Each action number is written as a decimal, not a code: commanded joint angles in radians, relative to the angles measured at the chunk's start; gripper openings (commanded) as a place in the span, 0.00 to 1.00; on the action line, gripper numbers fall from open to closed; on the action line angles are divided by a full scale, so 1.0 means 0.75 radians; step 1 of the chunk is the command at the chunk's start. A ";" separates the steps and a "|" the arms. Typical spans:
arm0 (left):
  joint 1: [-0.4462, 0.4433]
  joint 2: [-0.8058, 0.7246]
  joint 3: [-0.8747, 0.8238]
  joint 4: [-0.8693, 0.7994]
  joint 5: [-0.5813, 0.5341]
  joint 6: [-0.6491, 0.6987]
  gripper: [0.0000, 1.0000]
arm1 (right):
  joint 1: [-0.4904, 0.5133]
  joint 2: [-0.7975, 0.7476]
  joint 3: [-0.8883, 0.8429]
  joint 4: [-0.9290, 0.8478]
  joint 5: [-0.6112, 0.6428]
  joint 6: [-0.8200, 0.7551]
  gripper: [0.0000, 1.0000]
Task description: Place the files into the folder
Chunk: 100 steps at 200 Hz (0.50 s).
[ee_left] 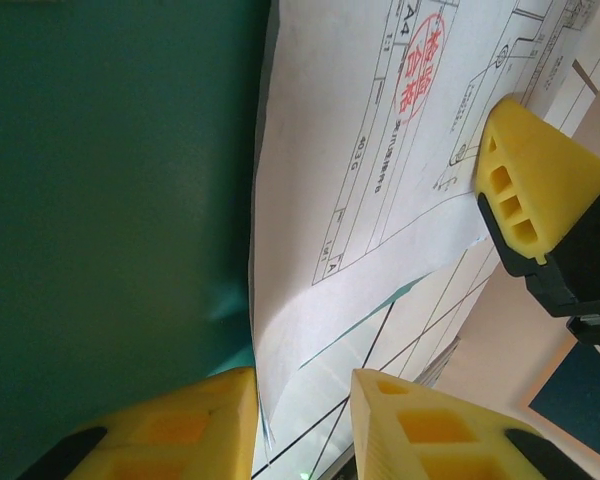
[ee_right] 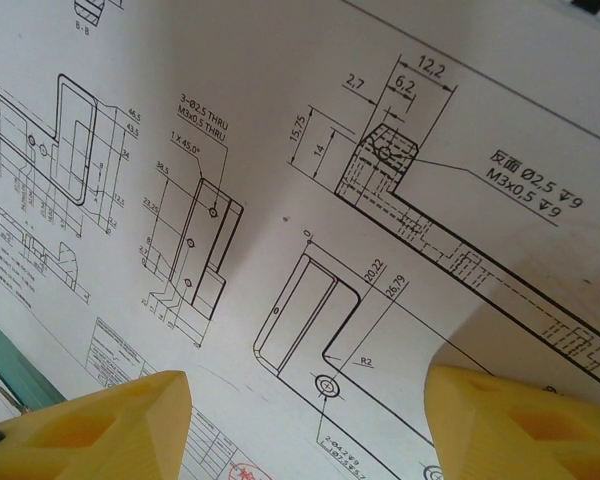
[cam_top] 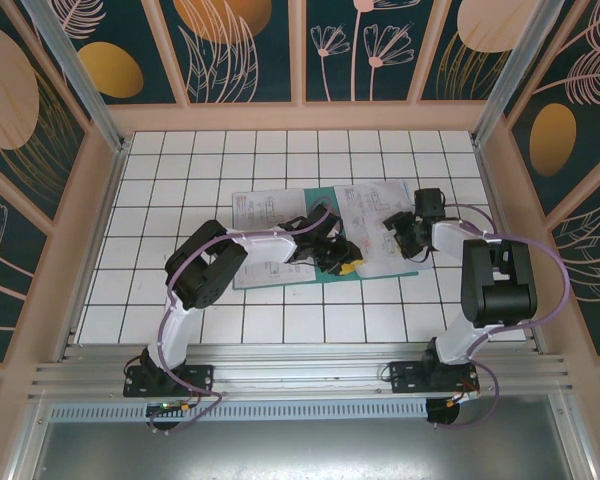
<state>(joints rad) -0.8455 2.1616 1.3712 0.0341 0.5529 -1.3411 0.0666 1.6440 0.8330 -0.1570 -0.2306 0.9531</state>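
Left gripper (ee_left: pixel 305 400), jaws narrowly apart, straddles the files (ee_left: pixel 340 150) at their edge on the folder (ee_left: pixel 110 200); right gripper (ee_right: pixel 308 400), spread, likely steadies them.

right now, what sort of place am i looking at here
Most likely a robot test cell, not an office: a white gridded table boxed in by teal leaf-patterned panels, an aluminium rail along the near edge, and a left arm and right arm bolted there, over the files.

flat teal folder (ee_left: pixel 110 200), printed files (cam_top: pixel 368 205) atop
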 commanded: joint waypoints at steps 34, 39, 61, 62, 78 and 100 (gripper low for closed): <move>-0.010 0.043 0.031 -0.003 0.014 -0.007 0.25 | -0.003 -0.010 -0.051 -0.069 0.046 0.053 0.65; -0.011 0.043 0.030 -0.003 0.013 -0.007 0.24 | -0.004 -0.011 -0.049 -0.069 0.044 0.054 0.66; -0.012 0.046 0.029 -0.007 0.008 -0.007 0.16 | -0.001 -0.023 -0.045 -0.080 0.054 0.071 0.65; -0.012 0.047 0.029 -0.007 0.007 -0.006 0.15 | -0.001 -0.023 -0.046 -0.081 0.055 0.071 0.66; -0.012 0.045 0.027 -0.011 0.000 -0.006 0.10 | 0.001 -0.032 -0.045 -0.105 0.076 0.074 0.66; -0.011 0.038 0.029 -0.029 -0.014 0.004 0.04 | 0.000 -0.040 -0.061 -0.104 0.081 0.080 0.66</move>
<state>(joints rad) -0.8459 2.1761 1.3712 0.0334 0.5503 -1.3407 0.0666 1.6291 0.8196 -0.1623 -0.2173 0.9897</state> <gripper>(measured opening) 0.066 0.657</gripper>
